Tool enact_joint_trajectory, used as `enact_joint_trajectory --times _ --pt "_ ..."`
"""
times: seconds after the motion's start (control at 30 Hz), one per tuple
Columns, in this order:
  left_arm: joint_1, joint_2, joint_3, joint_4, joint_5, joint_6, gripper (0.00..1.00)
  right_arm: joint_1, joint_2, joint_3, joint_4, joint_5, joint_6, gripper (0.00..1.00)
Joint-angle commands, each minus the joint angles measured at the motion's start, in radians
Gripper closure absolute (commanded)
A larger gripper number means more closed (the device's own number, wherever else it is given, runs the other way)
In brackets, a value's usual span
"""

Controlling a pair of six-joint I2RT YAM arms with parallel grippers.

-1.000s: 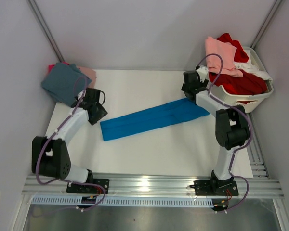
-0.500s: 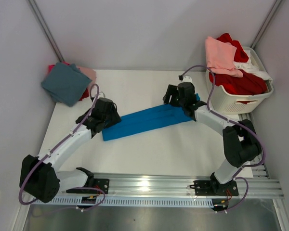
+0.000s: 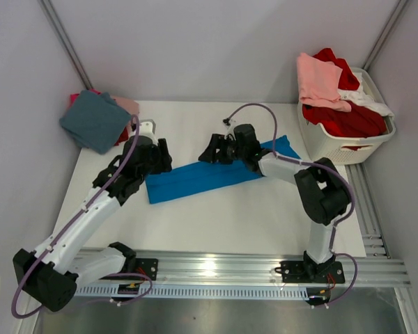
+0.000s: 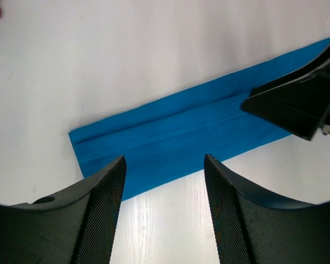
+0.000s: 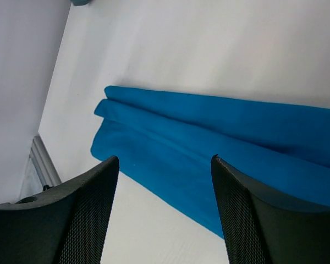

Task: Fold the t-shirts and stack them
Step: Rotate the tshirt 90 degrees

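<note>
Progress: blue t-shirt (image 3: 216, 174) folded into a long strip on the tabletop (image 3: 216, 216), just left of the basket (image 3: 348, 142); cross folds still to do | stack (image 3: 94, 120) of folded tees: far left of basket | in basket: pink and red tees (image 3: 334, 118) not yet folded | left tool (image 3: 153, 156), right tool (image 3: 212, 152): both apart, empty, over the strip

Bright and even all over, lit from above. Soft, pale shadows only. White shine on the metal rail (image 3: 209, 264) at the near edge of the table (image 3: 230, 223). Clear and sharp from above. Up close, dark and a bit fuzzy fingers (image 4: 93, 220); black, rounded bottom corners there.
</note>
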State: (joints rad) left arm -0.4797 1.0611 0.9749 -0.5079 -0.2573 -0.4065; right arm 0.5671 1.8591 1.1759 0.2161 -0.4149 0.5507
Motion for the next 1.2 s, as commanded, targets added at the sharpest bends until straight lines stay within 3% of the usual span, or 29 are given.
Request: enact_joint_trajectory --times 0.0,0.37,0.6,0.87,1.17 --pt "0.013 -0.041 0.019 -0.01 -0.029 0.106 0.37 0.057 0.081 0.086 0.066 -0.073 0.084 0.29" --pt "0.021 -0.113 -0.025 -0.029 -0.054 0.103 0.37 0.135 0.334 0.277 0.174 -0.104 0.288 0.29" --pt "0.023 -0.098 -0.025 -0.037 -0.069 0.101 0.37 0.194 0.431 0.378 0.109 -0.11 0.282 0.3" --pt "0.024 -0.09 -0.013 -0.038 -0.074 0.107 0.37 0.243 0.442 0.327 0.071 -0.119 0.252 0.31" --pt "0.027 -0.081 -0.022 -0.037 -0.074 0.104 0.37 0.286 0.355 0.205 -0.13 -0.108 0.115 0.31"
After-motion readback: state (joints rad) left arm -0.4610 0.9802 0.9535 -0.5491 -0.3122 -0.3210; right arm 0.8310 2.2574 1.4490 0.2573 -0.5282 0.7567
